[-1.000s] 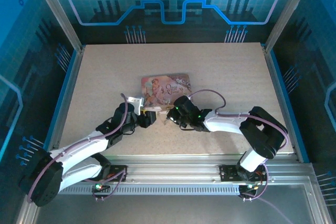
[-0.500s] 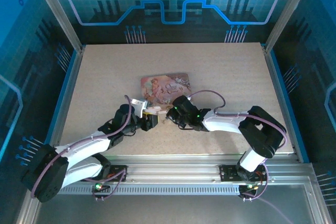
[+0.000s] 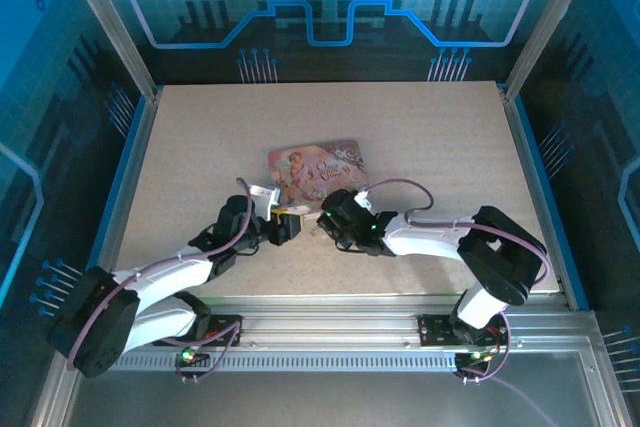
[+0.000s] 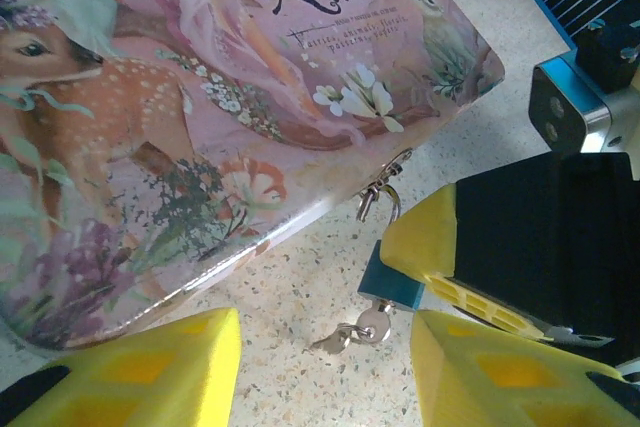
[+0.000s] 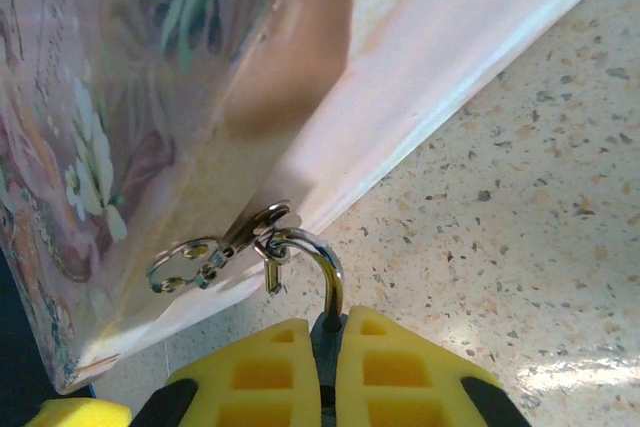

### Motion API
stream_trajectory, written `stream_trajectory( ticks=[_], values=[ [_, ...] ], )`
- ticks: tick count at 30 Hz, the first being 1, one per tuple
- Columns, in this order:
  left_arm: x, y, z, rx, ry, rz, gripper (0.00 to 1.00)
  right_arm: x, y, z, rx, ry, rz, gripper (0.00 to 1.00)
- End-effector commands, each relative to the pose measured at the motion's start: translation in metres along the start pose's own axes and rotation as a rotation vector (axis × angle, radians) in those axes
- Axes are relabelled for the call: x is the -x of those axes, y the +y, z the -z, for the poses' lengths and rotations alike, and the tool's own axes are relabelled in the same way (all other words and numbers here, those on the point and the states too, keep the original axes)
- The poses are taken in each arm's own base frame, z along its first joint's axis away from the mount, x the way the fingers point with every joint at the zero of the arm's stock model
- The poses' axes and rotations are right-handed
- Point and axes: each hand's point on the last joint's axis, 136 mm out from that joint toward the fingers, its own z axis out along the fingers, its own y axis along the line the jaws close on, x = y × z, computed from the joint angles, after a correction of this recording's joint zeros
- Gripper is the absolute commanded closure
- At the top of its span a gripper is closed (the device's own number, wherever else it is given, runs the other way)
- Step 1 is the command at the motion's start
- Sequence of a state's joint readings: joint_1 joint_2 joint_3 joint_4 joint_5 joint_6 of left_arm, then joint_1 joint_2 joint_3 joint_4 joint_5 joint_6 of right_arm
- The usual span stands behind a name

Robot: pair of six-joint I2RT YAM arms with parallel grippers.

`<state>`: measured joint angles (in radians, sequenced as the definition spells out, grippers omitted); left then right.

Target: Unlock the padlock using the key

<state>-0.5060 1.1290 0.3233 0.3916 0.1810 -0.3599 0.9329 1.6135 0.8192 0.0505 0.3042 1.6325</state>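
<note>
Tin [image 4: 200, 97] — "Upon A time", seemingly; right claw [image 5: 330, 337] grips padlock [image 4: 388, 287], left claw [image 4: 322, 347] wide.

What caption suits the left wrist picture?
Teal padlock hooked on the pink tin, key at its base.

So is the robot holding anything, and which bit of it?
The right jaws pinch the padlock by its blue body. The left jaws stand open, holding nothing; the key lies between them, untouched.

Both arms are reaching inward, meeting at the centre of the top view. The left gripper [image 3: 286, 224] is hovering with jaws apart; the right gripper [image 3: 323, 220] is pinching the padlock [image 4: 386, 289].
</note>
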Motion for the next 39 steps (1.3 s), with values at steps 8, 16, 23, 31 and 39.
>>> stream_trajectory(
  ticks=[8,16,23,31,39],
  values=[
    [0.006,-0.004,0.021,-0.052,-0.058,-0.010,0.50,0.014,0.031,0.011,-0.029,-0.160,-0.069,1.00],
    [0.011,-0.004,0.038,-0.049,-0.096,-0.014,0.47,0.004,0.026,-0.005,-0.085,-0.178,-0.100,1.00],
    [0.012,-0.002,0.045,-0.042,-0.108,-0.013,0.47,0.004,0.015,-0.005,-0.122,-0.207,-0.096,1.00],
    [0.012,-0.002,0.046,-0.043,-0.109,-0.012,0.46,0.016,0.003,0.003,-0.136,-0.263,-0.098,1.00],
    [0.010,-0.001,0.045,-0.039,-0.105,-0.013,0.46,0.019,0.001,-0.006,-0.037,-0.257,-0.132,1.00]
  ],
)
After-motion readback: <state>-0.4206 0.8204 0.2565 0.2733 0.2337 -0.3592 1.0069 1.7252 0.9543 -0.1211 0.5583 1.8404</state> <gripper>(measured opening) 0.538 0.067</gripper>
